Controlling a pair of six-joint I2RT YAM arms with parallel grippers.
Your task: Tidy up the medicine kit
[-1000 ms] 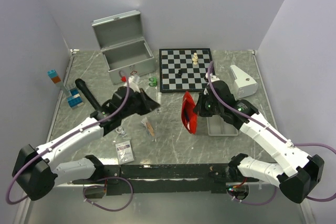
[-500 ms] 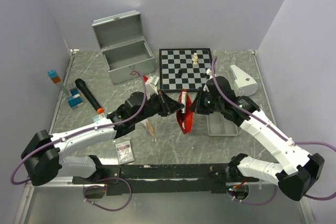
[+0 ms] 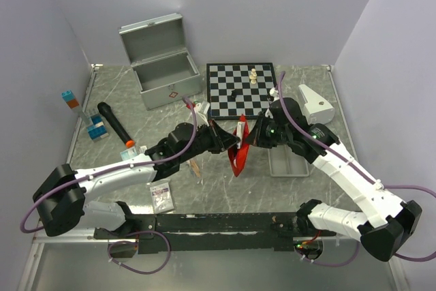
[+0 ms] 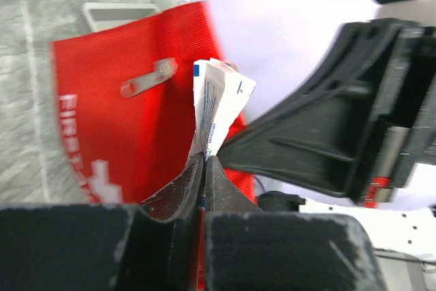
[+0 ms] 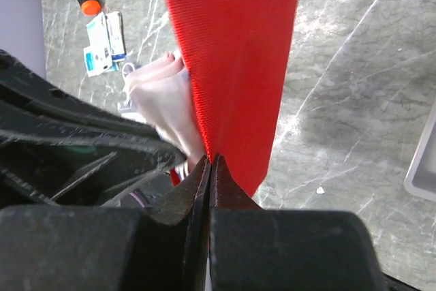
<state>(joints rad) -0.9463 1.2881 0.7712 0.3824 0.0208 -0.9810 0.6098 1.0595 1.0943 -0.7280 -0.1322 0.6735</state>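
- From above: the red pouch [image 3: 238, 151] hangs mid-table between the arms; the silver case [image 3: 163, 80] stands open behind.
- Left wrist: the left gripper [image 4: 204, 158] pinches a thin paper packet [image 4: 219, 100].
- Right wrist: the right gripper [image 5: 210, 161] clamps the pouch's edge; limp, light cloth, best gripped there.

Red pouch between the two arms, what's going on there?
The right gripper is shut on one edge of the red pouch and holds it on edge above the table. The left gripper pinches a small white-and-blue packet and has it up against the pouch, beside the zip pull. Whether the packet is inside yet I cannot tell. The silver case stands at the back left with its lid open.
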